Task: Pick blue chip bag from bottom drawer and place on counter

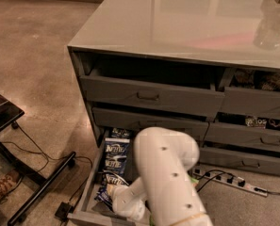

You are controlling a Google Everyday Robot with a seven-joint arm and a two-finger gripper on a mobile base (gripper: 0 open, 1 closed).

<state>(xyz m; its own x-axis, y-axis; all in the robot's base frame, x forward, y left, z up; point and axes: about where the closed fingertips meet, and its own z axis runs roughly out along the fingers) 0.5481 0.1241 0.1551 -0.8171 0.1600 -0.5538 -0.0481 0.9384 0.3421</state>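
From my end: white plastic gripper (124,202) sits low in the dark grey bottom drawer tray (88,187), over shiny blue chip bags (116,155) with white lettering. Glossy grey desk top (177,22), mottled brown floor (36,46).

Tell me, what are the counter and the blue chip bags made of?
Counter: probably glossy laminate; it mirrors light. Blue chip bags: likely thin plastic film, shiny, crinkled. The pincer, down in the bottom drawer by them, looks smooth white plastic.
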